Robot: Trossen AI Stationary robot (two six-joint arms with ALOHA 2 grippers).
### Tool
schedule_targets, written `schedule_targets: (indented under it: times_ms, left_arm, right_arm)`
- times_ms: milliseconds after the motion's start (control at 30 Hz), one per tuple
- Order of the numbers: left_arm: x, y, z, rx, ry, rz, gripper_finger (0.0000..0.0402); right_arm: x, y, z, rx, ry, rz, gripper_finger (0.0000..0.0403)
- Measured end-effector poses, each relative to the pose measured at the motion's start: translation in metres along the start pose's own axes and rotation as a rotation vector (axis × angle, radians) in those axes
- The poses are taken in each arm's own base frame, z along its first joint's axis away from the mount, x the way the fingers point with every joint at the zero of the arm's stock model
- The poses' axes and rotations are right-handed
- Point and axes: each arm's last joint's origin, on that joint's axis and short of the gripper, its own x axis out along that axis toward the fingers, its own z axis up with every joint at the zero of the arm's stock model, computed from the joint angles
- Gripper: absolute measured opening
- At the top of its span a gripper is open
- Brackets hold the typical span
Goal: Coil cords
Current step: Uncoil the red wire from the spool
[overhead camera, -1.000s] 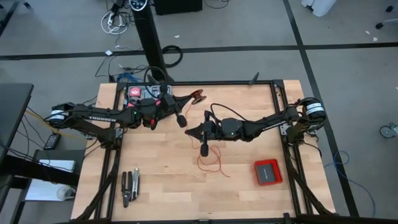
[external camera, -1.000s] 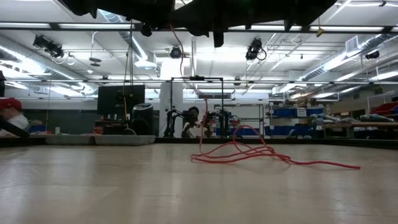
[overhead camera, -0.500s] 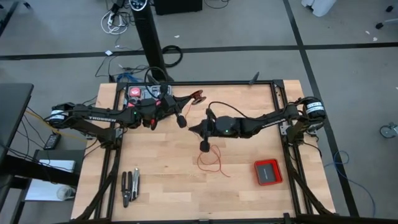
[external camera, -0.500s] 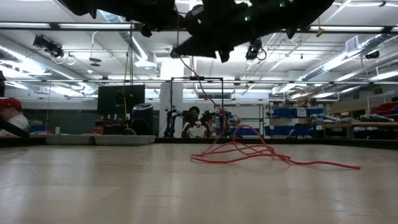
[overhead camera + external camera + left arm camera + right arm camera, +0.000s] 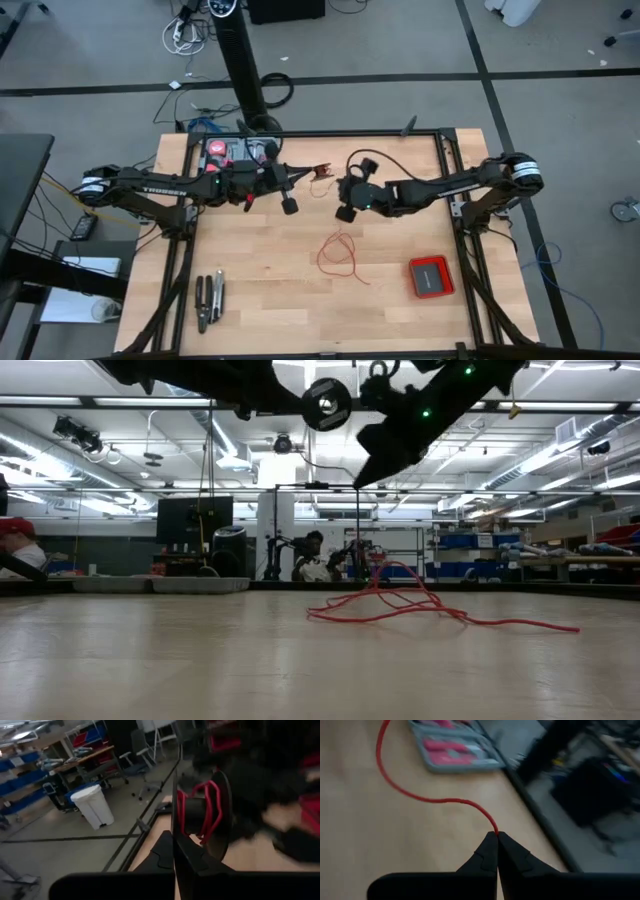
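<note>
With a few red turns already on the spool (image 5: 200, 815) pinched in the left gripper (image 5: 322, 171) at upper centre, the right gripper (image 5: 497, 836), closed on the red wire (image 5: 338, 256), leaves most of it in loose loops at lower centre

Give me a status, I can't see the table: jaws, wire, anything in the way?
Left gripper shut on small black spool. Right gripper shut on thin red wire. Loose loops on table. Nothing blocking.
</note>
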Motion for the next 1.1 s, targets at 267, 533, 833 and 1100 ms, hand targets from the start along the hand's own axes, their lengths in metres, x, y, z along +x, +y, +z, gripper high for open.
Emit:
schedule_targets:
  times_ms: [267,533,833,1100]
  left_arm:
    - [-0.001,0.001,-0.010,0.132,0.127,0.079,0.0000]
    - [-0.002,0.001,-0.017,0.213,0.215,0.122,0.0000]
    - [-0.003,0.003,-0.019,0.258,0.270,0.194,0.0000]
    - [-0.003,0.007,-0.012,0.171,0.222,0.315,0.0000]
  right_arm:
    - [-0.034,-0.030,-0.006,-0.056,0.087,-0.211,0.0000]
    - [-0.078,-0.053,-0.002,-0.012,0.023,-0.290,0.0000]
    - [-0.126,-0.058,0.010,-0.001,-0.156,-0.145,0.0000]
    - [-0.141,-0.037,0.033,-0.112,-0.448,0.516,0.0000]
